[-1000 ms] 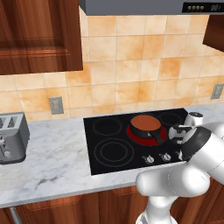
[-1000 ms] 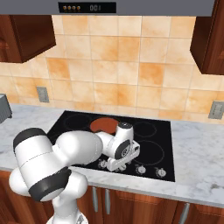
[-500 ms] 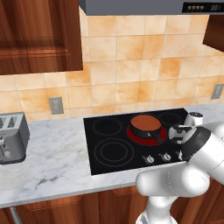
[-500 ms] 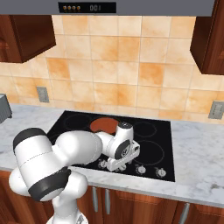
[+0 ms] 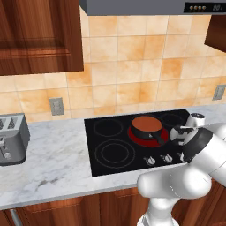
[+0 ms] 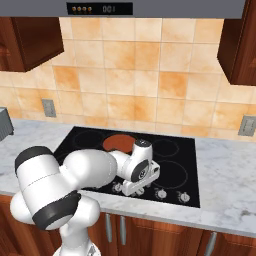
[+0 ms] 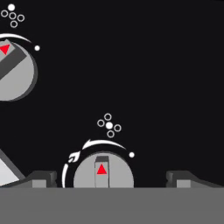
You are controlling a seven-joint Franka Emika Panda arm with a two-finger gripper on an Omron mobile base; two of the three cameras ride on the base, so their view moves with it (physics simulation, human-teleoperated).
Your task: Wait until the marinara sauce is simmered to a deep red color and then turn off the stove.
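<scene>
The marinara sauce [image 5: 147, 123] is a flat brownish-red disc in a small dark pan on the middle burner, which glows red [image 5: 137, 136]. The arm partly covers the sauce [image 6: 119, 143] in the right base view. The stove [image 5: 110, 150] is a glossy black cooktop with silver knobs [image 5: 150, 161] along its front edge. My gripper [image 6: 131, 189] points down at that knob row. In the hand view my gripper [image 7: 111, 179] is open. One grey knob [image 7: 103, 173] with a red triangle sits between the wide-apart fingertips [image 7: 42, 178], untouched. Another knob [image 7: 13, 72] lies at the upper left.
A grey toaster [image 5: 11, 140] stands on the marble counter [image 5: 53, 163] left of the cooktop. Wooden cabinets [image 5: 39, 35] and a range hood [image 5: 145, 6] hang above. Wall outlets [image 5: 56, 106] sit on the tiled backsplash.
</scene>
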